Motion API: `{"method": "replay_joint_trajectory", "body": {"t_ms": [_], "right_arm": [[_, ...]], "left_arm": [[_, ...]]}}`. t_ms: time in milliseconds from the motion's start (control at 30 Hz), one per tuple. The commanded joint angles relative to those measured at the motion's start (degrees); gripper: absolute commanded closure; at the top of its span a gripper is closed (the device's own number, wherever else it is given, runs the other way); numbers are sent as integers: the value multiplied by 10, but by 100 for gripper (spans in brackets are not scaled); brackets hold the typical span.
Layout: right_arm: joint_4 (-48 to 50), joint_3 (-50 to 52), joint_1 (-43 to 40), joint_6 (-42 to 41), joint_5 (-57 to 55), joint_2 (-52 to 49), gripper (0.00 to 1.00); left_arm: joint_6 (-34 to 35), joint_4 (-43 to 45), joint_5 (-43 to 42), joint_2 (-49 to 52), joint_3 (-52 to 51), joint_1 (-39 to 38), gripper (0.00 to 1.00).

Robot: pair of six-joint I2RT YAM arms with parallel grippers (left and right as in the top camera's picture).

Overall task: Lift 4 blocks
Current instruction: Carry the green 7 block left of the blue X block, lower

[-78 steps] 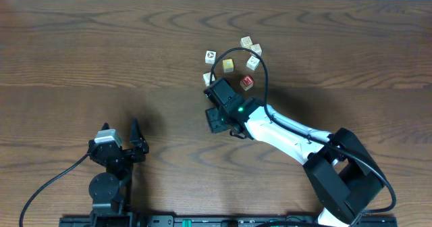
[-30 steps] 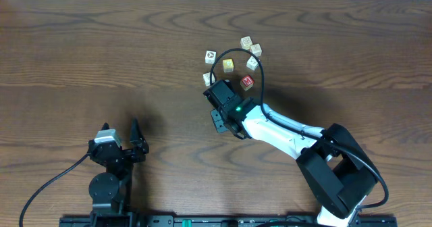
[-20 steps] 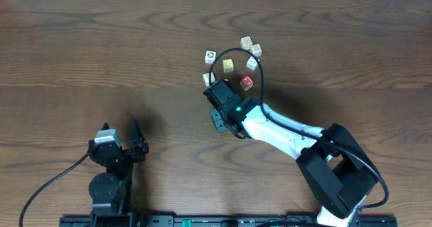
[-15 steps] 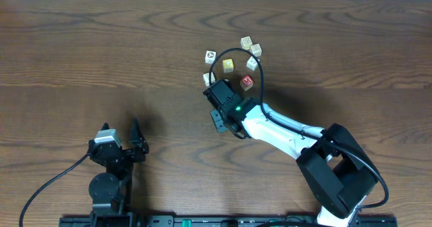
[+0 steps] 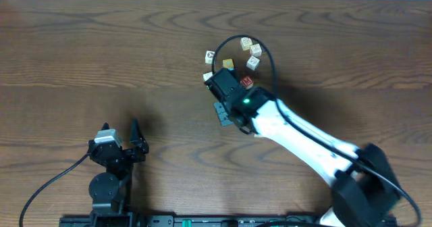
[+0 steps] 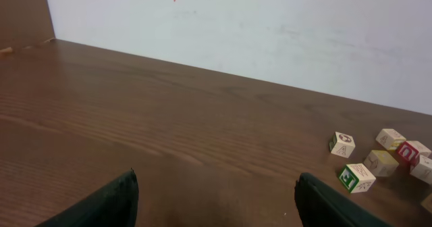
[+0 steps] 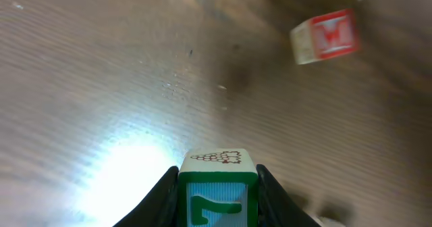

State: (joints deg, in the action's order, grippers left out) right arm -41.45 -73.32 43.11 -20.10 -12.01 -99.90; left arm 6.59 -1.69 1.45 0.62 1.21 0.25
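Observation:
My right gripper (image 7: 217, 178) is shut on a green-faced letter block (image 7: 217, 198), its top face printed with a honeycomb pattern. The red M block (image 7: 325, 36) lies on the table beyond it, blurred. From overhead the right gripper (image 5: 221, 86) hangs over the near left side of the cluster and hides the held block. The red block (image 5: 247, 82) and the yellow-orange block (image 5: 229, 65) lie just past it. My left gripper (image 6: 216, 203) is open and empty at the near left, far from the blocks (image 6: 381, 163).
Cream-faced cubes (image 5: 252, 62) sit at the far side of the cluster, and one green-edged cube (image 6: 356, 178) lies nearest the left arm. A black cable (image 5: 263, 51) loops over the cluster. The white wall (image 6: 270, 24) bounds the table's far edge.
The right jaws have closed on the green-faced block. The right arm has since swung toward the far side and looks higher. The left arm has not moved.

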Motion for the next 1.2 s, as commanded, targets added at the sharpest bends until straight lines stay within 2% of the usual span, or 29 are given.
{"method": "replay_joint_trajectory", "body": {"t_ms": [0,300,567,800,1167], "right_arm": [[-26,-14,3,-12,-23,56,82],[-113,-2,3,-150,-75,95,85],[-39,87,4,-204,-59,95,83],[44,166,5,-204,1,95,82],[91,215,5,-206,10,94,79]], "left_arm": [[1,-25,5,-3,-9,-2,25],[1,-25,5,-3,-9,-2,25],[1,-25,5,-3,-9,-2,25],[1,-25,5,-3,-9,-2,25],[1,-25,5,-3,-9,-2,25]]}}
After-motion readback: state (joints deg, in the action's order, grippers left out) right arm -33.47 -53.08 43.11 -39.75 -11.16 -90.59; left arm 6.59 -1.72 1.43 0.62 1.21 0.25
